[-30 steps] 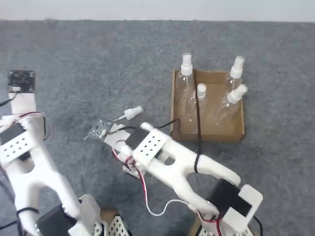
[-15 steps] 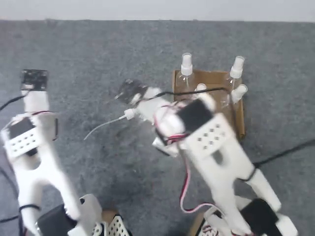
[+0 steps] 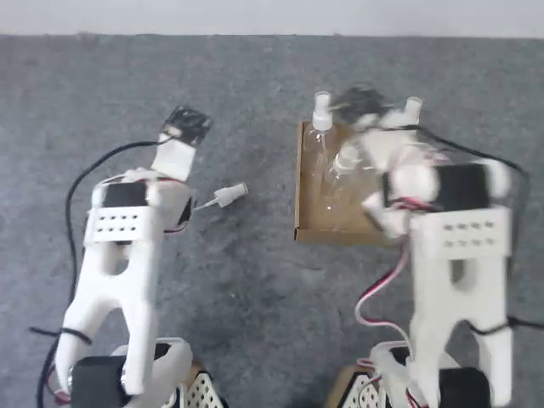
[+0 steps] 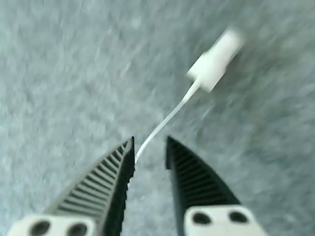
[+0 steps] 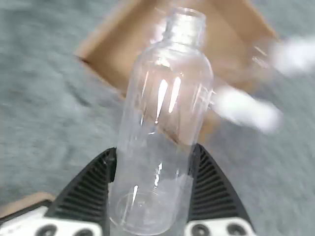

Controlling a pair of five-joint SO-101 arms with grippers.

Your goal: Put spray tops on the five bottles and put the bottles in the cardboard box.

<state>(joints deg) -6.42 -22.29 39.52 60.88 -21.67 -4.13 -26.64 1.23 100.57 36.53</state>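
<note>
A loose white spray top (image 3: 229, 195) (image 4: 215, 59) lies on the grey carpet, its thin tube pointing at my left gripper (image 4: 149, 143). That gripper is open, with the tube's end between its fingertips. My right gripper (image 5: 153, 153) is shut on a clear bottle (image 5: 166, 118) (image 3: 342, 167) that has no top. It holds the bottle over the cardboard box (image 3: 299, 191) (image 5: 118, 34). Bottles with spray tops (image 3: 321, 109) (image 3: 412, 107) stand at the back of the box.
The box sits right of centre on the carpet (image 3: 246, 280). Bare carpet stretches between the two arms and in front of the box. A pale wall edge (image 3: 255, 17) runs along the back.
My right arm has swung from the middle of the carpet to the right, over the box, with the bottle. My left arm has moved right, up to the spray top's tube.
</note>
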